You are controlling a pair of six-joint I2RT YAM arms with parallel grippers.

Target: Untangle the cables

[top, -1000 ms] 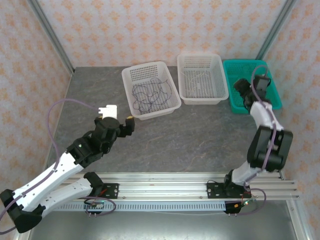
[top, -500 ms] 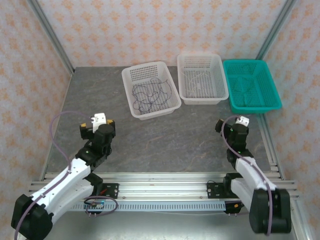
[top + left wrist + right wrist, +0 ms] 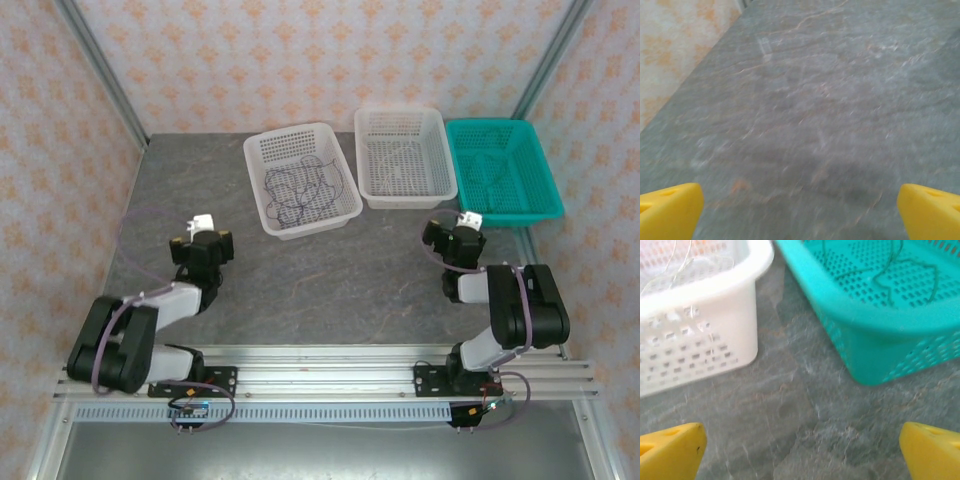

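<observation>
table [image 3: 330, 270]: nothing loose on it between the arms and the baskets.
left arm [image 3: 150, 310]: a second ago it was stretched toward mid-table. Now it is folded back near its base.
right arm [image 3: 505, 305]: a second ago it was reaching over the teal basket. It has pulled back and folded too.
left white basket [image 3: 310, 224]: holds the dark cable [image 3: 300, 190], loosely coiled and alone.
middle white basket [image 3: 405, 200]: holds the white cable [image 3: 398, 165], faint against the mesh.
teal basket [image 3: 510, 215]: holds the teal cable [image 3: 877, 276], lying on the basket floor.
left gripper [image 3: 800, 210]: fingers spread wide, nothing between them, only bare table ahead.
right gripper [image 3: 800, 452]: fingers released and empty. It sits low over the table, facing the gap between the middle white basket and the teal basket.
cables: three colours in three baskets, none crossing a rim that I can see.
read: the right side looks to have just let go over the teal basket and backed off. With both arms drawn back and still moving, I judge the sort done, nothing left to pick.
</observation>
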